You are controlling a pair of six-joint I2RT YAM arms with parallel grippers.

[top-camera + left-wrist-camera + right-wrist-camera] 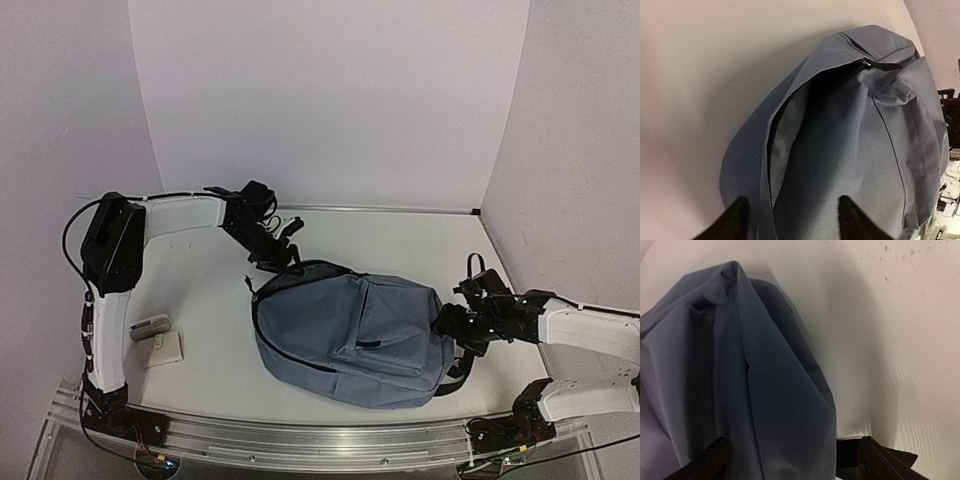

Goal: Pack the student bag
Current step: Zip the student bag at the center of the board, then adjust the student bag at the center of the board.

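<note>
Student bag (350, 335): slate-blue fabric backpack, lying flat at lower centre of the overhead view, front pocket facing up, top end pointing to the upper left of the frame
- Main zip parted along the top and left edge; pale grey lining shows in the gap in the left wrist view
- Black strap (460, 372) sticks out from under its lower right end

Left gripper (283, 262): at the bag's top end, just above centre-left of the overhead view
- Fingers (735, 220) stand apart at the bottom of the wrist view, with the fabric beside the zip gap between them
- They do not pinch that fabric yet

Right gripper (447, 322): at the bag's right end, centre-right of the overhead view
- Fingers (715, 460) spread wide, one over the blue fabric, the other off it over the white top
- Jaws not closed on anything

Surface (400, 245): white, carrying the bag

Small grey object (150, 326) and cream flat piece (165, 350): side by side at lower left of the overhead view, well apart from the bag, too small to identify
</note>
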